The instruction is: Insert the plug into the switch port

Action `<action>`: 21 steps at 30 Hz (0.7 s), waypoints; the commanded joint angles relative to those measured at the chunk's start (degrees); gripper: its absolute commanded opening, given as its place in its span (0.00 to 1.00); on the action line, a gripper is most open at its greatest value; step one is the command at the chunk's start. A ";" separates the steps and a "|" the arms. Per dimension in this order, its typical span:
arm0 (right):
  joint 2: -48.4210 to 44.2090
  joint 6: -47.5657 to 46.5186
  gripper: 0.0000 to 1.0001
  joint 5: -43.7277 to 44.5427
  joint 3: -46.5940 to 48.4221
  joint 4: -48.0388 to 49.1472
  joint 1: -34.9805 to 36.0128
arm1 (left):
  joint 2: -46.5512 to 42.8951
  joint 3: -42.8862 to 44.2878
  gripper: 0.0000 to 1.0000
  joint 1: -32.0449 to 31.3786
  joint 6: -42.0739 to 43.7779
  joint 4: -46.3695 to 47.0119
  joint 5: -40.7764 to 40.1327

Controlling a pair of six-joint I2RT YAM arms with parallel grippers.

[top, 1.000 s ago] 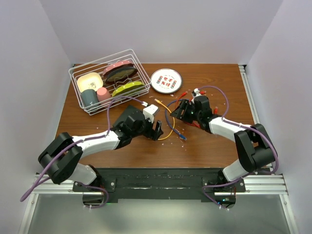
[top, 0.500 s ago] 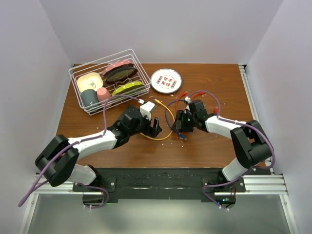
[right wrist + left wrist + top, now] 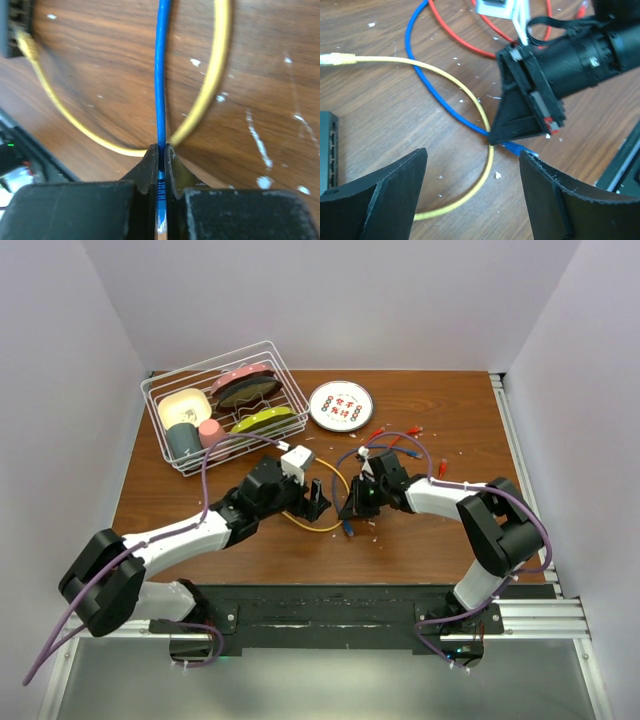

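My right gripper (image 3: 161,150) is shut on the blue cable (image 3: 161,75) just behind its plug. The plug end pokes out below the fingers (image 3: 520,115) in the left wrist view, low over the table. My left gripper (image 3: 472,195) stands open just left of it, with only bare wood and a loop of yellow cable (image 3: 475,100) between its jaws. The black switch (image 3: 327,150) shows at the left edge with its row of ports; in the top view my left wrist (image 3: 268,485) covers it. A yellow plug (image 3: 27,47) lies close to the switch (image 3: 15,25).
A wire rack (image 3: 160,390) of dishes stands at the back left, a white patterned plate (image 3: 340,405) behind the grippers. Red cable (image 3: 385,435) and more cable loops lie at the back right. White crumbs dot the wood.
My right gripper has moved back toward me and shut on the blue cable just behind its plug. My left arm has barely moved, with its open gripper next to the right one.
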 commanded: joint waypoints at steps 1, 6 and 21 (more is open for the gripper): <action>-0.84 8.27 0.00 -5.25 0.65 9.51 0.26 | -2.58 -1.66 0.78 0.45 -0.57 3.74 4.58; -1.28 15.41 0.00 -6.92 0.39 17.60 0.18 | -0.66 -1.49 0.73 0.27 -2.33 6.47 10.82; -6.91 20.60 0.00 -2.79 0.13 21.04 0.26 | 9.98 1.15 0.59 0.01 -7.43 10.77 12.94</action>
